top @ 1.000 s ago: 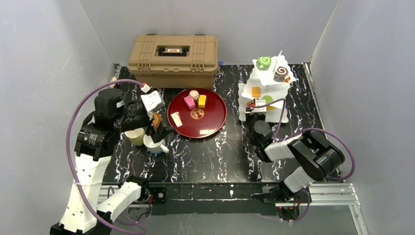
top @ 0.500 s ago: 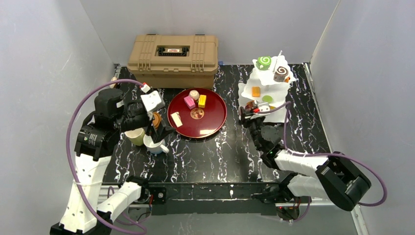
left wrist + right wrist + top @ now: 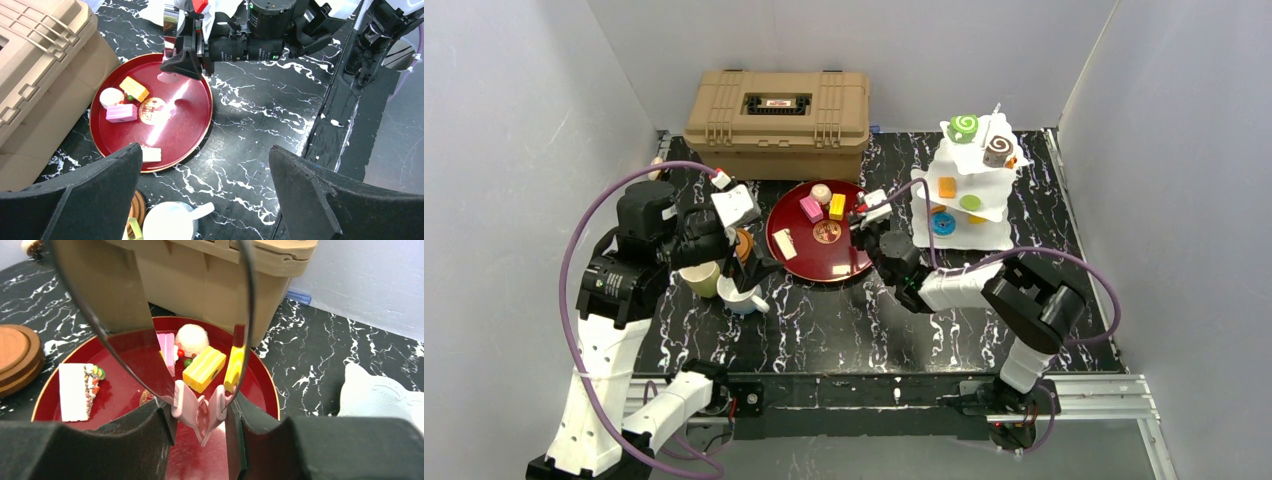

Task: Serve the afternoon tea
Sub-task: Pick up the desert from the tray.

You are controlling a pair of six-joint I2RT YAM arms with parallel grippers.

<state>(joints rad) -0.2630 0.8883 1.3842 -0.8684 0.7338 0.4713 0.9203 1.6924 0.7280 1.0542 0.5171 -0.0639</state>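
The right hand (image 3: pixel 200 422) is clamped on the tongs (image 3: pixel 150 365), and their pink tips hang almost together over the red tray (image 3: pixel 125 390). In the tray, a yellow slice (image 3: pixel 204 369) lies just beyond the tips, slanted, with a pink slice (image 3: pixel 166 347), a white ball (image 3: pixel 192 339) and a sprinkled slice (image 3: pixel 74 391). The left hand (image 3: pixel 205 170) is wide apart and empty above the white mug (image 3: pixel 170 225), beside the tray.

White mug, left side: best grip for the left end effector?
Probably from above, pinching the rim wall at the handle side. The white mug stands upright with its mouth open. Its handle points right, unobstructed, while the pale yellow mug crowds its left.
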